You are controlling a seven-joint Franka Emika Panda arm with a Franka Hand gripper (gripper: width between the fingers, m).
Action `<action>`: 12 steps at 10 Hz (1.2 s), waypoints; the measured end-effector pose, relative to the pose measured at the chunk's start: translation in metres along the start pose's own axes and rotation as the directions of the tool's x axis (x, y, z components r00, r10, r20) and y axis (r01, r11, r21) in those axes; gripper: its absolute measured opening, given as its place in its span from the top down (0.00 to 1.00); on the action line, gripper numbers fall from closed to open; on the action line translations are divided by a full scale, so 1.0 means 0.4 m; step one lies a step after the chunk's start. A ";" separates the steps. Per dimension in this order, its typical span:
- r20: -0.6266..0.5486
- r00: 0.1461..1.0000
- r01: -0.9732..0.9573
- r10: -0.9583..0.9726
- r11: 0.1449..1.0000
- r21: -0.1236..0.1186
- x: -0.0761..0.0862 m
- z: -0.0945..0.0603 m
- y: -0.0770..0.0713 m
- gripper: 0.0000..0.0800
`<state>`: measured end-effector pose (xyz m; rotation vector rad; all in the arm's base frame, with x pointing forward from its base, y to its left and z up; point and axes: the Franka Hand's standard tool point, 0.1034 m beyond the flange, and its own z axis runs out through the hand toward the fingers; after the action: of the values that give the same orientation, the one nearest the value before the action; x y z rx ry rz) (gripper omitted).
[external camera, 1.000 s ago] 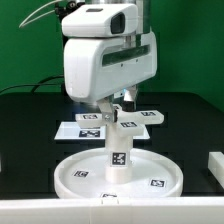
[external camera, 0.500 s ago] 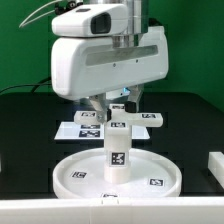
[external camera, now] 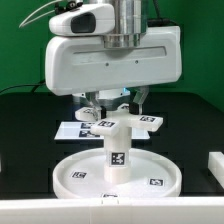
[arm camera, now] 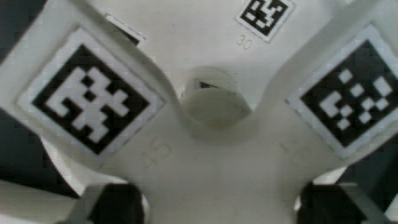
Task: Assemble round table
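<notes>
The large rimmed round disc (external camera: 72,178) lies flat on the black table. The short thick leg (external camera: 117,152) stands upright at its middle, a tag facing the camera. The cross-shaped foot (external camera: 122,124) sits on top of the leg. My gripper (external camera: 116,108) reaches straight down and is shut on the foot, a finger on each side of one arm. The wrist view is filled by the foot (arm camera: 210,150), its two tags and the leg below it, seen between two arms. The dark fingertips (arm camera: 111,206) of the gripper (arm camera: 224,206) press against its sides.
The marker board (external camera: 72,130) lies flat behind the disc on the exterior view's left. A plain white block (external camera: 214,166) stands at the right edge. Green walls close off the back of the table.
The gripper's body has turned about its upright axis, and the cross-shaped foot has turned with it on top of the leg. The disc and leg have stayed in place.
</notes>
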<state>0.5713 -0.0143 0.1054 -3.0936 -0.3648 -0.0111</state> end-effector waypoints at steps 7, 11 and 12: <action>-0.001 0.899 -0.438 0.438 0.899 0.002 0.003 -0.001 -0.002 0.46; 0.004 0.728 -0.686 0.686 0.728 0.016 0.004 -0.001 -0.005 0.46; 0.006 0.689 -0.725 0.725 0.689 0.019 0.005 -0.001 -0.006 0.46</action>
<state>0.5725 -0.0115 0.1058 -2.9668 0.8788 0.0064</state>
